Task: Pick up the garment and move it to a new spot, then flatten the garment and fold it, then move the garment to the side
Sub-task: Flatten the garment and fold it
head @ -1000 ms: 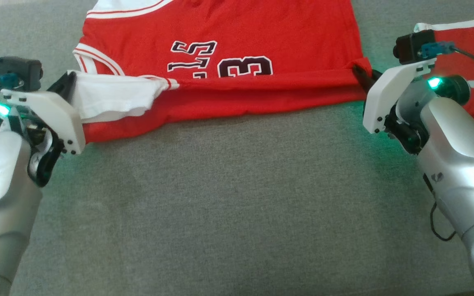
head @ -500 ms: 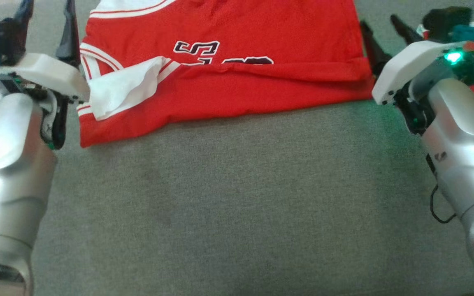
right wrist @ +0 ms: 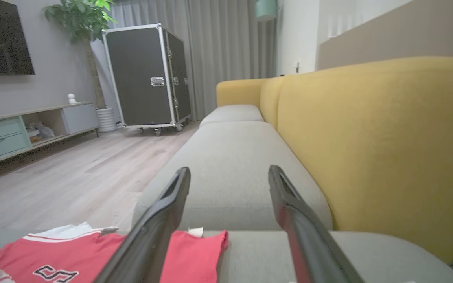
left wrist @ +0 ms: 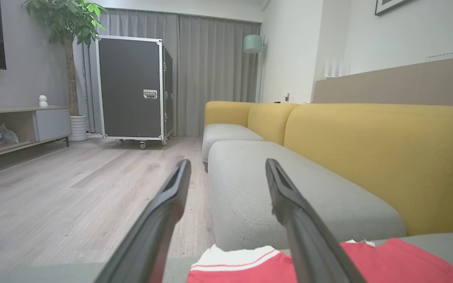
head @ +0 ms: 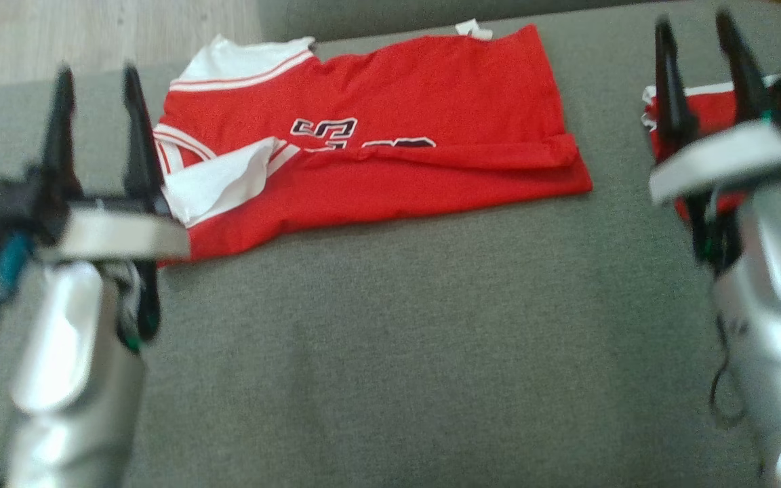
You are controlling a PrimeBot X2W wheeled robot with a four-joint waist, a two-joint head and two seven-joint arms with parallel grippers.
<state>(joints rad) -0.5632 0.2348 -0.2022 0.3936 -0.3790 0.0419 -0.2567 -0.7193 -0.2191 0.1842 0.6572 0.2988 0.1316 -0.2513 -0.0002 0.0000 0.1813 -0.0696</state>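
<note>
Nearest us, the bare grey fabric sofa cushion stretches wide in front of the red basketball jersey with white trim, and that's free ground for whatever comes next. Just beside the jersey's near-left corner hovers the left gripper, its two long dark fingers spread wide with nothing between them. Off the jersey's right edge, well clear of it, the right gripper shows the same picture: fingers apart, empty.

The jersey itself lies flat on the cushion. Its near hem is doubled up over the black number print, so I'd call one fold made and the next one due. Trouble spot: a white fabric flap has tumbled out across the jersey's left end.

Best play, I reckon, is to smooth or tuck that flap first. Then pinch both layers at the two ends together, low and level, so the doubled edge doesn't slide apart. The right fingers want to steer clear of the second red garment lying to the right of the jersey. Beyond the jersey's far collar there's pale wooden floor.
</note>
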